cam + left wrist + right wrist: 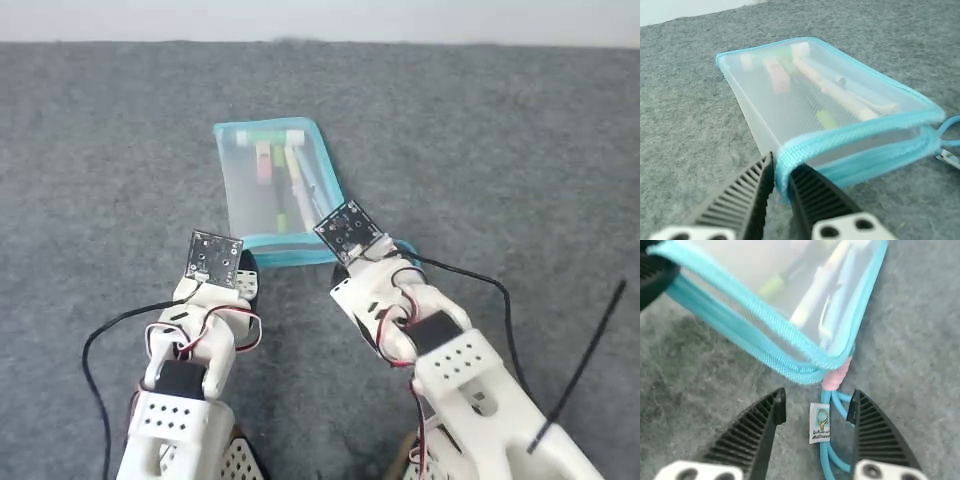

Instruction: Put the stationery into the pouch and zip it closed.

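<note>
Found the pouch (270, 190) flat toward the worktop's (100, 150) far edge, stationery (835, 92) inside. Pinched its near corner in the left gripper (781, 172); held the right gripper (818, 397) spread astride the pull cord (827, 455). Judged likely: slipping off the thin cord; dragging the pouch under a weak pinch.

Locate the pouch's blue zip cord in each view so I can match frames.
High view: blue zip cord sticks out at the near right corner of the pouch.
Left wrist view: blue zip cord at the far end of the zipper edge.
Right wrist view: blue zip cord between the fingers of the open right gripper.
Shared landmark: the pouch's zipper edge.
</note>
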Motion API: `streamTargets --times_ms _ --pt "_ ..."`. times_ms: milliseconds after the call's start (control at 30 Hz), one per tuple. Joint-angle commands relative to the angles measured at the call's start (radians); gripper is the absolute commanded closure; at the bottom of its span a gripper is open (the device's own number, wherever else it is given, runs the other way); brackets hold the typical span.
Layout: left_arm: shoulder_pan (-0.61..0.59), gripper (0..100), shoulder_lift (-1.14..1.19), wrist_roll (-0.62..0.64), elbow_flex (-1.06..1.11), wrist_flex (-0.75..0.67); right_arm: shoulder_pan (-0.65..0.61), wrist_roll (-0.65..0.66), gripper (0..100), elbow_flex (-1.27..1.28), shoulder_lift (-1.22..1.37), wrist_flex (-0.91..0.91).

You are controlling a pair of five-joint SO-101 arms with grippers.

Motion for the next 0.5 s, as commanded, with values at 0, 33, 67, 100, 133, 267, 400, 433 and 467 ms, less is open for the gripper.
streamTargets --times_ms 0,33,67,100,133,267,400,433,467 --pt "0.014 99 -0.015 -0.012 -0.01 -0.023 -0.007 -0.012 80.0 -0.126 0.139 -0.015" --pt "0.014 99 -0.015 -0.012 -0.01 -0.023 -0.007 -0.014 80.0 -0.153 0.191 -0.015" --pt "0.012 99 -0.015 -0.012 -0.01 -0.023 -0.007 -0.015 80.0 -0.184 0.243 -0.016" --pt "0.011 99 -0.015 -0.012 -0.01 -0.023 -0.007 -0.015 80.0 -0.215 0.297 -0.016" --pt "0.009 99 -0.015 -0.012 -0.01 -0.023 -0.005 -0.015 80.0 -0.247 0.349 -0.016" --pt "0.009 99 -0.015 -0.012 -0.01 -0.023 0.044 -0.009 80.0 -0.353 0.541 -0.067" --pt "0.015 99 -0.015 -0.012 -0.01 -0.023 0.108 -0.008 80.0 -0.411 0.7 -0.193" --pt "0.015 99 -0.015 -0.012 -0.01 -0.023 0.117 -0.008 80.0 -0.427 0.734 -0.214" --pt "0.015 99 -0.015 -0.012 -0.01 -0.023 0.124 -0.008 80.0 -0.445 0.766 -0.229"
